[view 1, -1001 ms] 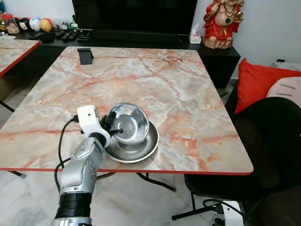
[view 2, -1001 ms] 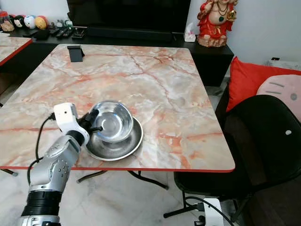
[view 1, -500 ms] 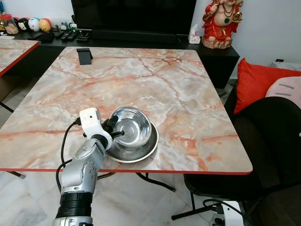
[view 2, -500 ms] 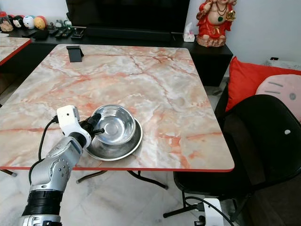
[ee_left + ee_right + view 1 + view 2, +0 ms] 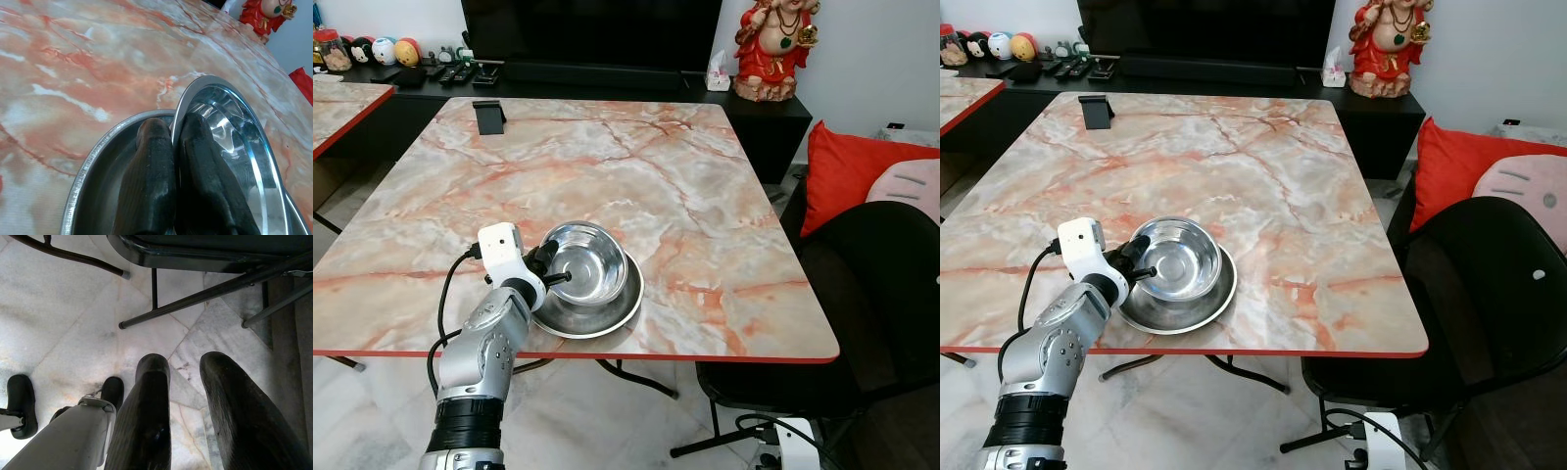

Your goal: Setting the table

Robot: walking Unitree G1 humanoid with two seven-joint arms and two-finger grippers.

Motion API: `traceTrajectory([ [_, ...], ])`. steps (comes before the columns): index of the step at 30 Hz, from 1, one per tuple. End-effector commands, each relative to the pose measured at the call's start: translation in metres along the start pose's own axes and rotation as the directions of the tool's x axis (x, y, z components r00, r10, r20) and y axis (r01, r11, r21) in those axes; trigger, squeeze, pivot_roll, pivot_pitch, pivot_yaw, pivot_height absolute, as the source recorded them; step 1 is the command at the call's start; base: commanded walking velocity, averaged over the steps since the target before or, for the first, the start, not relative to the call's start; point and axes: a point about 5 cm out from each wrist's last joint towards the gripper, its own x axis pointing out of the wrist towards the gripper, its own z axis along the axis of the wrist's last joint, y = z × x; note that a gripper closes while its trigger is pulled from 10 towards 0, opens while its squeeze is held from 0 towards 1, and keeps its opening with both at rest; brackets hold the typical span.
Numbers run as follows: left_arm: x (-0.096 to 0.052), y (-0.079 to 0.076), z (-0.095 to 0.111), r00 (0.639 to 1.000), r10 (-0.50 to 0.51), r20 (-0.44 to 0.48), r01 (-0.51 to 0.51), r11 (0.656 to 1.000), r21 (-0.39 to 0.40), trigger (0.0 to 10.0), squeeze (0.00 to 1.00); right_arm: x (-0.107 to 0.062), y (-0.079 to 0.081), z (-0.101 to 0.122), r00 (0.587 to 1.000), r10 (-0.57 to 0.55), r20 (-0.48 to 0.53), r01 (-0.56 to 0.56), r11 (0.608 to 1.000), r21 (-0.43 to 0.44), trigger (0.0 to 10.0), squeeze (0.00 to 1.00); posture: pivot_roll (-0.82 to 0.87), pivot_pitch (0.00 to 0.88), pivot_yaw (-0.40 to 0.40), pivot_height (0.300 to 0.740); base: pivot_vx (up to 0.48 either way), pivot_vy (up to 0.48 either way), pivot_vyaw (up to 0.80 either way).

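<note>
Pinching the near rim of the steel bowl (image 5: 585,262), the left gripper (image 5: 551,274) had it tilted over the plate (image 5: 617,313) just past its fingertips — best to let go gently. Right gripper (image 5: 188,382) hung apart, unclenched, over the floor.

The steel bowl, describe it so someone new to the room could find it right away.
Start at the marble table and go to its near edge. There a shallow steel plate sits under the steel bowl, whose rim the left end effector pinches. It is deeper and smaller than the plate beneath.
</note>
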Motion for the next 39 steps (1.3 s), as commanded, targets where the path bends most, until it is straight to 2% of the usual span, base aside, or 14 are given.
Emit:
traceTrajectory([
  [1,0.003,-0.005,0.001,1.0,-0.022,-0.017,0.022,1.0,0.018,10.0,0.4,0.0,-0.001,-0.001,1.0,-0.002,-0.008,0.002,1.0,0.001,10.0,0.0,0.09,0.0,-0.057,0.74,0.0,0.0,0.0],
  [2,0.003,-0.006,0.001,1.0,-0.024,-0.02,0.024,1.0,0.02,10.0,0.49,0.0,-0.001,-0.001,1.0,-0.001,-0.008,0.001,1.0,0.001,10.0,0.0,0.09,0.0,-0.057,0.74,0.0,0.0,0.0],
  [3,0.003,-0.006,0.0,0.999,-0.024,-0.022,0.025,0.999,0.02,10.0,0.53,0.0,-0.001,-0.001,1.0,-0.002,-0.007,0.002,1.0,0.002,10.0,0.0,0.09,0.0,-0.057,0.74,0.0,0.0,0.0],
  [5,0.002,-0.006,0.0,0.999,-0.025,-0.023,0.025,0.999,0.02,10.0,0.54,0.0,-0.001,-0.001,1.0,-0.002,-0.007,0.002,1.0,0.003,10.0,0.0,0.09,0.0,-0.057,0.74,0.0,0.0,0.0],
  [7,0.002,-0.007,-0.001,0.999,-0.024,-0.026,0.024,0.999,0.021,10.0,0.47,0.0,-0.001,-0.001,1.0,-0.002,-0.007,0.002,1.0,0.003,10.0,0.0,0.09,0.0,-0.057,0.74,0.0,0.0,0.0],
  [8,0.002,-0.007,-0.001,0.999,-0.024,-0.026,0.024,0.999,0.021,10.0,0.47,0.0,-0.001,-0.001,1.0,-0.002,-0.007,0.002,1.0,0.003,10.0,0.0,0.09,0.0,-0.057,0.74,0.0,0.0,0.0],
  [9,0.002,-0.007,-0.001,0.999,-0.022,-0.026,0.023,0.999,0.022,10.0,0.41,0.0,-0.001,-0.001,1.0,-0.002,-0.007,0.002,1.0,0.003,10.0,0.0,0.09,0.0,-0.057,0.74,0.0,0.0,0.0],
  [10,0.002,-0.007,-0.001,0.999,-0.02,-0.027,0.021,0.999,0.024,10.0,0.15,0.0,-0.001,-0.001,1.0,-0.001,-0.007,0.001,1.0,0.003,10.0,0.0,0.09,0.0,-0.058,0.74,0.0,0.0,0.0],
  [11,0.002,-0.006,-0.001,0.999,-0.016,-0.027,0.017,0.999,0.03,10.0,0.06,0.0,-0.001,-0.001,1.0,-0.001,-0.008,0.001,1.0,0.002,10.0,0.0,0.09,0.0,-0.058,0.74,0.0,0.0,0.0],
  [19,0.003,0.002,0.004,1.0,0.009,-0.021,-0.007,0.997,0.075,10.0,0.05,0.0,-0.001,-0.001,1.0,0.001,-0.009,-0.001,1.0,0.0,10.0,0.0,0.09,0.0,-0.059,0.74,0.0,0.0,0.0],
  [21,0.003,0.004,0.005,1.0,0.009,-0.015,-0.006,0.985,0.175,10.0,0.05,0.0,-0.001,-0.001,1.0,0.006,-0.013,-0.006,1.0,-0.006,10.0,0.0,0.09,0.0,-0.059,0.74,0.0,0.0,0.0],
  [23,0.003,0.005,0.005,1.0,0.012,-0.015,-0.009,0.983,0.181,10.0,0.05,0.0,-0.001,-0.001,1.0,0.007,-0.013,-0.007,1.0,-0.007,10.0,0.0,0.09,0.0,-0.059,0.74,0.0,0.0,0.0],
  [28,0.003,0.003,0.004,0.999,-0.017,-0.027,0.025,0.949,0.313,10.0,0.0,0.0,-0.001,-0.001,1.0,0.007,-0.013,-0.007,1.0,-0.007,10.0,0.0,0.09,0.0,-0.061,0.74,0.0,0.0,0.0],
  [39,0.003,-0.003,-0.002,0.998,-0.053,-0.044,0.064,0.947,0.316,10.0,0.0,0.0,-0.001,0.0,1.0,0.006,-0.012,-0.007,1.0,-0.008,10.0,0.0,0.09,0.0,-0.061,0.74,0.0,0.0,0.0],
])
